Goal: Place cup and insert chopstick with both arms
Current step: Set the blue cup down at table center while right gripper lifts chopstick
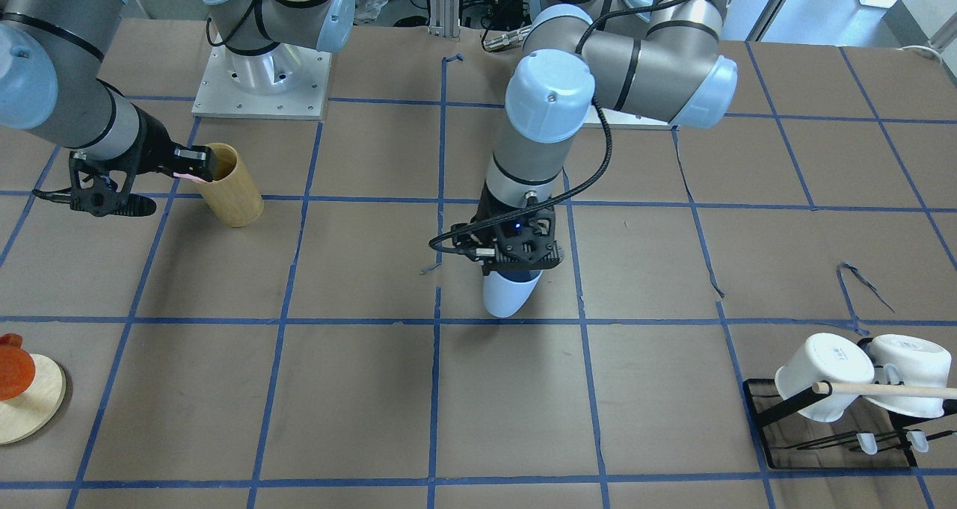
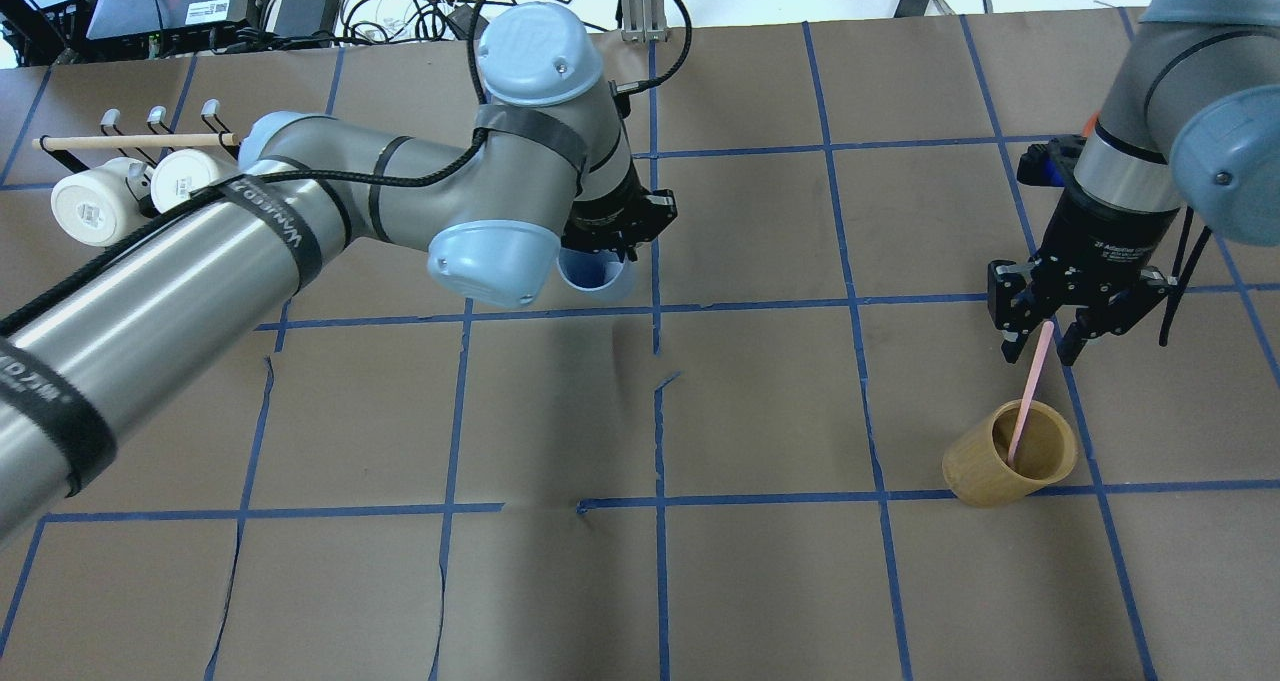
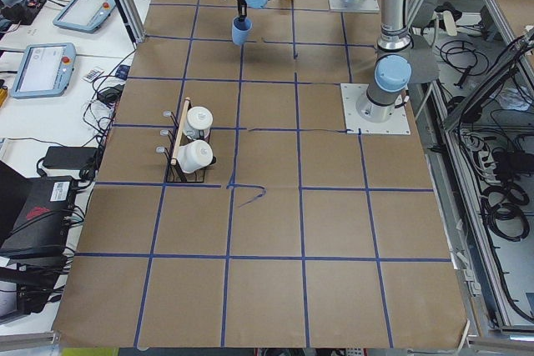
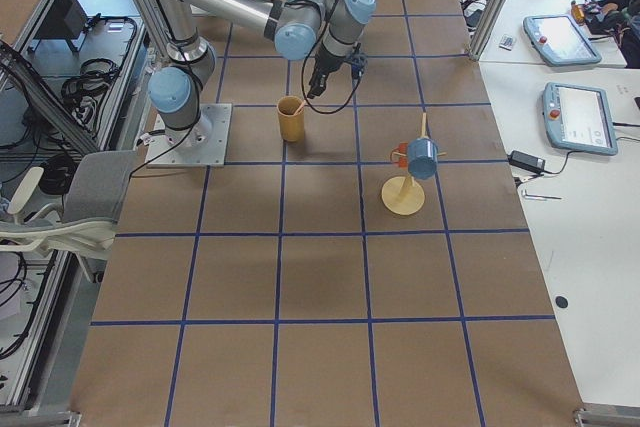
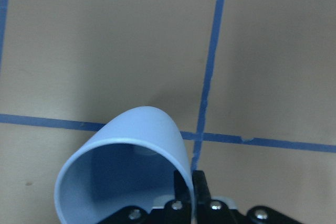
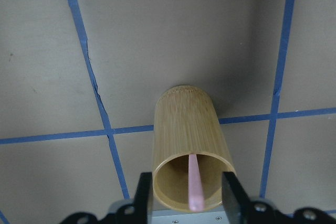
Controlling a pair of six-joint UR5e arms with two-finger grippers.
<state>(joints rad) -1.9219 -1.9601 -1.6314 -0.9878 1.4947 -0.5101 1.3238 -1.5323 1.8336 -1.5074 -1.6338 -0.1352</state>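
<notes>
Blue cup: at middle of desk, beside a tape crossing; rim wall pinched by left claw; nothing seen inside. Advice: settle base flat and upright before letting go. Bamboo holder: upright; contains one pink chopstick, leaning. Right claw: wide, straddling chopstick top without contact.

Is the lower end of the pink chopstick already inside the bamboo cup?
Yes, the pink chopstick dips into the open mouth of the bamboo cup, its top at the right hand.
</notes>
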